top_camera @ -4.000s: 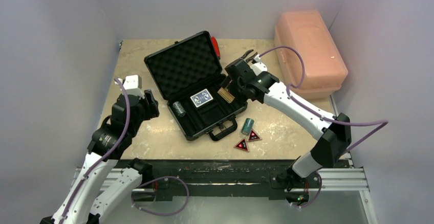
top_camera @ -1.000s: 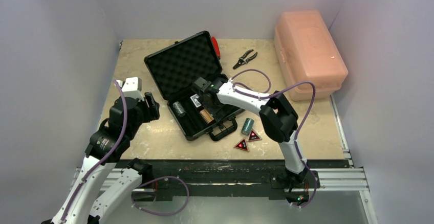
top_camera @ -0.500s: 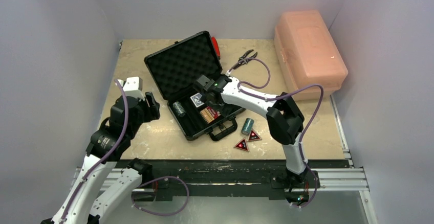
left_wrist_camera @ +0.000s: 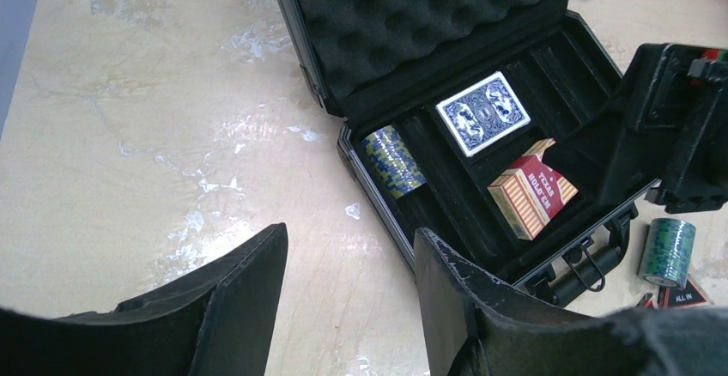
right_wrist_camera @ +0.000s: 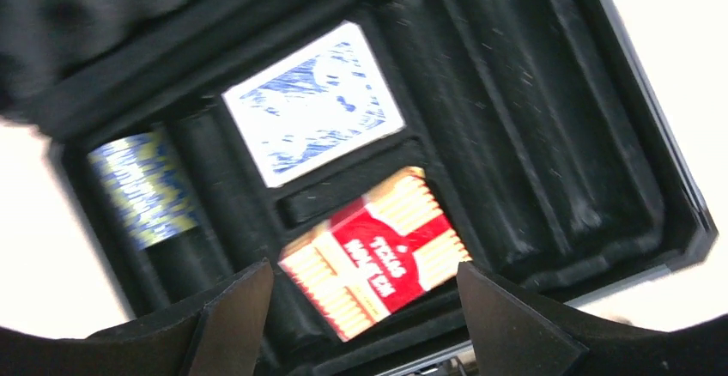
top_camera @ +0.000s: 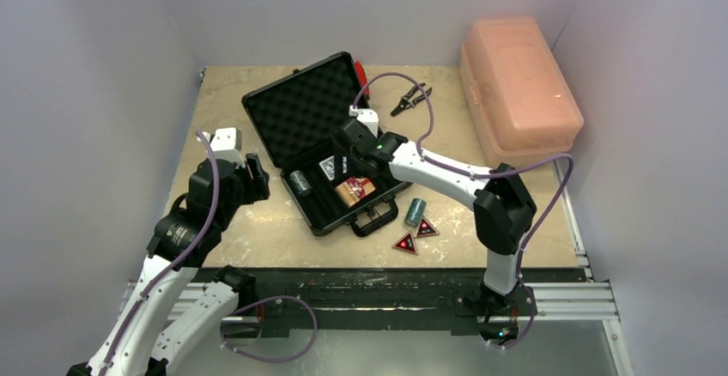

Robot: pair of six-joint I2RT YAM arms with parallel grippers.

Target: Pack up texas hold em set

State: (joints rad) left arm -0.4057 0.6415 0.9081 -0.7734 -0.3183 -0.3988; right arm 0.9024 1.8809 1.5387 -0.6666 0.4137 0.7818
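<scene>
Mid-frame, the right gripper [right_wrist_camera: 360, 271] hovered, fingers apart and empty, over the open black foam-lined briefcase [top_camera: 302, 115]. The left gripper [left_wrist_camera: 350, 240], at lower left, was likewise spread and empty.

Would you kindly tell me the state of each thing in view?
briefcase: open, lid up
blue deck: flat in its slot
red deck: askew in briefcase
packed chip roll: lying in groove
loose chip roll: on table
triangles: on table
pink box: closed
left gripper: open, empty
right gripper: open, empty
</scene>
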